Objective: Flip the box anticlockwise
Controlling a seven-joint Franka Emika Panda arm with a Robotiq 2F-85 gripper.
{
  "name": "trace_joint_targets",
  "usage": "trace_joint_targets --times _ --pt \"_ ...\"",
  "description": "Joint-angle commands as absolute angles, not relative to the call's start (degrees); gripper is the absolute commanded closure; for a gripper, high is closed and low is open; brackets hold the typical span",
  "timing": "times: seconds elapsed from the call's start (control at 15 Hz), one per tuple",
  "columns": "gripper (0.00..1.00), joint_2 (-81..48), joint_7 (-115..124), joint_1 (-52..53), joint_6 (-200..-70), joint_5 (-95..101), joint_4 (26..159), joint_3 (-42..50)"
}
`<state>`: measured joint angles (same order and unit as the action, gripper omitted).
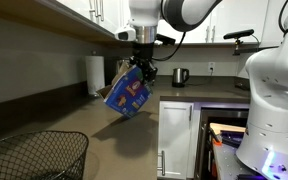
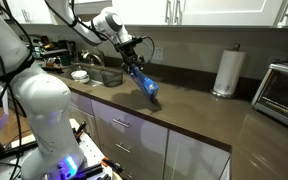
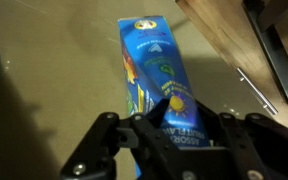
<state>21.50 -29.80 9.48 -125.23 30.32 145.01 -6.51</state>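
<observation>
The box (image 1: 127,95) is a flat blue cardboard food box with a yellow and purple picture. It hangs tilted above the brown countertop (image 1: 104,140), and whether its lower corner touches the counter I cannot tell. My gripper (image 1: 141,65) is shut on the box's upper end. In an exterior view the box (image 2: 146,86) slants down from the gripper (image 2: 132,64). In the wrist view the box (image 3: 154,60) runs away from the jaws (image 3: 181,125), which clamp its near end.
A wire basket (image 1: 34,155) stands at the counter's near end. A paper towel roll (image 1: 96,73) and kettle (image 1: 181,76) stand at the back. A sink (image 2: 92,76) lies beside the box. A toaster oven (image 2: 281,92) and paper towel roll (image 2: 224,72) stand farther along.
</observation>
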Motion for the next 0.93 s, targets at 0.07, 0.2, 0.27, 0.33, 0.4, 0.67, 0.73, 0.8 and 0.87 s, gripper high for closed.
trace_joint_targets --times 0.07,0.2,0.27,0.33,0.4,0.67,0.73,0.8,0.87 --pt "0.77 16.23 -29.92 9.45 -119.37 35.87 142.35 -8.79" --pt "0.76 14.4 -29.91 9.85 -116.94 38.33 141.25 -9.72" --pt "0.76 13.2 -29.39 10.23 -115.6 39.25 140.66 -10.32" --pt "0.75 12.34 -29.24 10.64 -114.3 40.1 140.21 -10.77" --pt "0.75 10.96 -28.86 10.85 -112.85 41.1 139.26 -11.3" --pt "0.67 6.53 -28.21 12.13 -108.35 43.66 136.58 -12.75" --pt "0.49 5.7 -28.2 12.53 -107.58 43.55 135.93 -12.99" --pt "0.45 4.9 -28.48 12.68 -107.15 43.46 135.08 -13.06" --pt "0.38 4.28 -28.64 12.95 -106.82 43.12 134.56 -13.17"
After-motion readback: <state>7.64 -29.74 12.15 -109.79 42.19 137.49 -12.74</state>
